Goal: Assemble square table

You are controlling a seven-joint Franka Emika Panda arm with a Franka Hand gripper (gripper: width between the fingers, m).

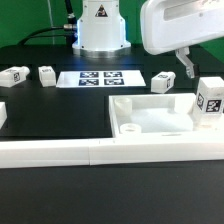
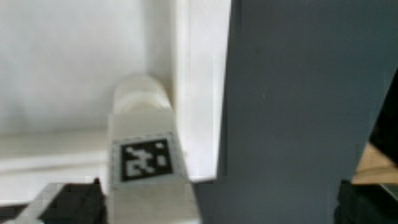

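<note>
The square tabletop [image 1: 150, 115] is a flat white slab lying on the black table towards the exterior view's right. One white tagged leg [image 1: 210, 100] stands upright at its right edge. My gripper [image 1: 188, 68] hangs above and behind that leg. In the wrist view the slab [image 2: 89, 70] and its raised edge show beside the dark table. A tagged leg [image 2: 146, 165] lies between my dark fingers [image 2: 63, 205], close to one finger and well apart from the other. My gripper [image 2: 214, 208] is open and grips nothing. Three more legs [image 1: 15, 75] [image 1: 47, 74] [image 1: 163, 82] lie on their sides behind the slab.
The marker board [image 1: 100, 77] lies flat in front of the robot base [image 1: 100, 30]. A long white border bar [image 1: 100, 152] runs across the front of the table, with a short bar end [image 1: 3, 115] at the exterior view's left.
</note>
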